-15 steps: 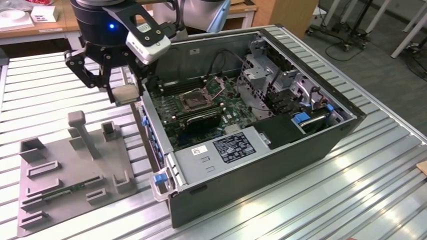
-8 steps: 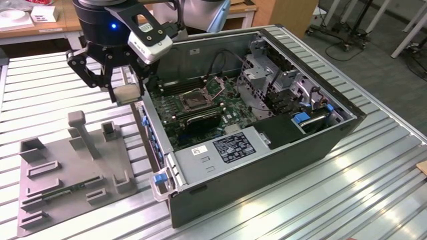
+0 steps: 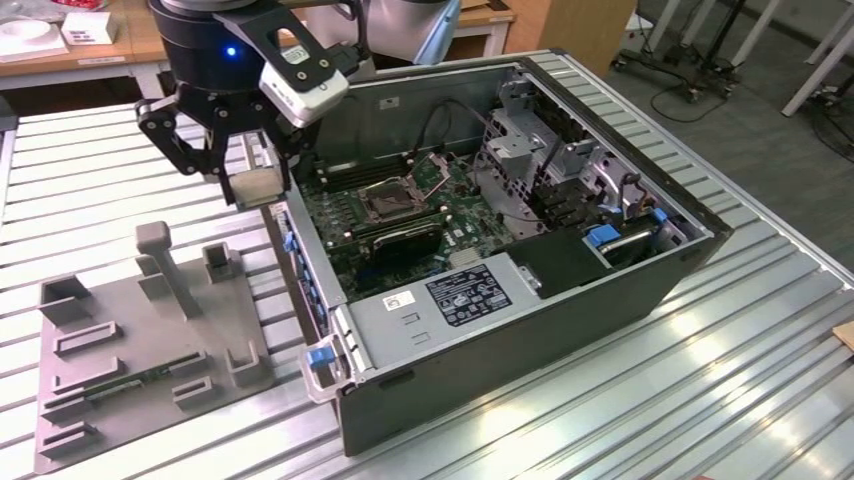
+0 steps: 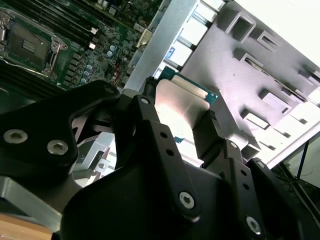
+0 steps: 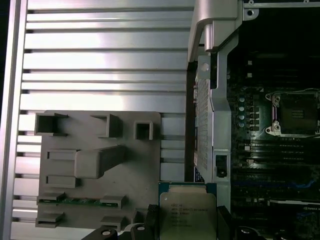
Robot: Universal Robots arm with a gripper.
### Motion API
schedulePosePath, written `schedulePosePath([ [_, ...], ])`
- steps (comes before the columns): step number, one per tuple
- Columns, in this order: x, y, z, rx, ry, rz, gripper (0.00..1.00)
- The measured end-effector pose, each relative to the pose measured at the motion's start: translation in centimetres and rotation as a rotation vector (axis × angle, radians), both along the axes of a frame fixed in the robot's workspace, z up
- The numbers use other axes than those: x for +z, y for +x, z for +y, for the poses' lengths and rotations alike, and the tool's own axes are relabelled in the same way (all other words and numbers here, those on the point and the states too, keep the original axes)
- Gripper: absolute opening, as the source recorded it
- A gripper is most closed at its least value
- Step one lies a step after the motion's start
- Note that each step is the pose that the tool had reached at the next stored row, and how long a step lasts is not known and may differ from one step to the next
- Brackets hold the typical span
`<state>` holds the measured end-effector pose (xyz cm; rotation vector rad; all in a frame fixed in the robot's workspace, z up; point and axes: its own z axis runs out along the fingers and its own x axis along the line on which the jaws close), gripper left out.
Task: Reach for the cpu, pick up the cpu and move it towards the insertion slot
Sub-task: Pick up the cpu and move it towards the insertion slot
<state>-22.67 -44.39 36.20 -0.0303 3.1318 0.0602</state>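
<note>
Exterior view: jaws clamped on the cpu [image 3: 258,185] beside the open computer case [image 3: 534,330], insertion slot [image 3: 388,198] inside

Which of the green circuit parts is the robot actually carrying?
The cpu, clamped in the gripper above the case edge; the green memory stick lies in the grey holder.

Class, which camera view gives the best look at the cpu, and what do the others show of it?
The first wrist view: the cpu faces the camera, silvery face cut off by the bottom edge of the picture, held by the gripper. The second wrist view shows its face obliquely between black fingers. The exterior view shows it small, beside the computer case.
</note>
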Motion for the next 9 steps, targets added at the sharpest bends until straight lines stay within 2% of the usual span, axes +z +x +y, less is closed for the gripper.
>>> schedulePosePath([
  [9, 0.0, 0.25, 0.0, 0.0, -0.0001, 0.0, 0.54],
])
